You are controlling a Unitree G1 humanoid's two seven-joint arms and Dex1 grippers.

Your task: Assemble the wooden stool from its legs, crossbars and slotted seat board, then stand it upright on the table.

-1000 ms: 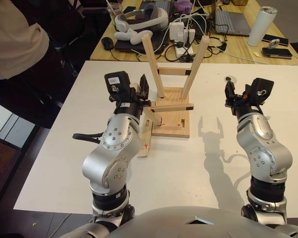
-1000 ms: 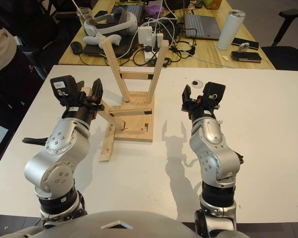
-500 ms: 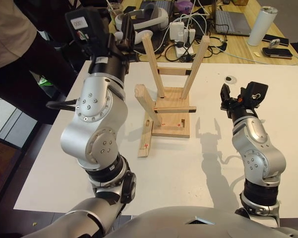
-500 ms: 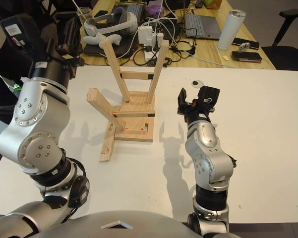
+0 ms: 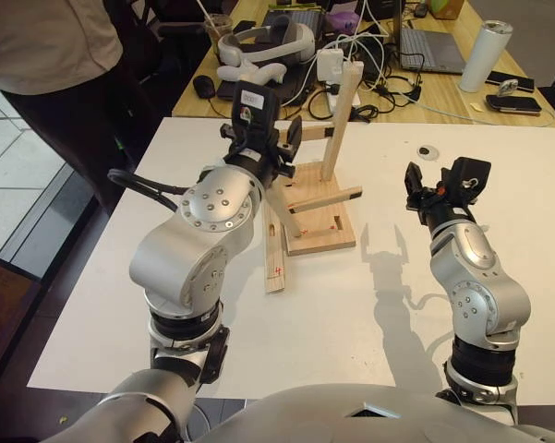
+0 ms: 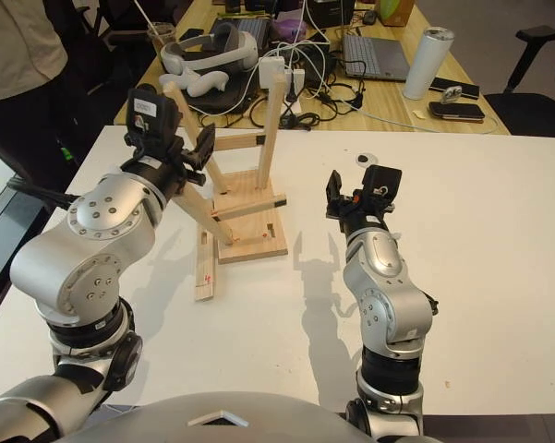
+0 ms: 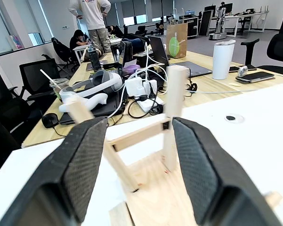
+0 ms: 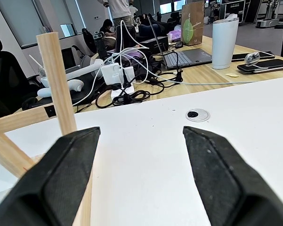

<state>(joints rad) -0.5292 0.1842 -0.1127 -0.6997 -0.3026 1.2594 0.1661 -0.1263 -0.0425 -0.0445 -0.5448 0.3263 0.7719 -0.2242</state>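
Note:
The stool lies upside down on the white table [image 5: 369, 323]. Its slotted seat board [image 5: 321, 221] is flat, with one leg [image 5: 338, 118] standing upright and a crossbar [image 5: 311, 132] running from it. A second leg [image 5: 283, 201] leans out of the board at a slant, joined by a short crossbar [image 5: 331, 197]. A loose leg [image 5: 275, 266] lies flat along the board's left edge. My left gripper [image 5: 270, 148] is open just left of the frame, and its wrist view looks at the upright leg [image 7: 172, 117]. My right gripper [image 5: 438, 183] hovers open to the right of the stool, holding nothing.
A wooden desk behind the table holds a headset [image 5: 263, 41], a laptop [image 5: 432, 51], cables and a tumbler [image 5: 480, 55]. A person [image 5: 46, 46] stands off the table's far left corner. A small grommet [image 5: 428, 148] sits in the tabletop.
My left arm, raised high half a second ago, has come back down beside the stool's left side. The stool frame has turned a little. The right arm has barely moved.

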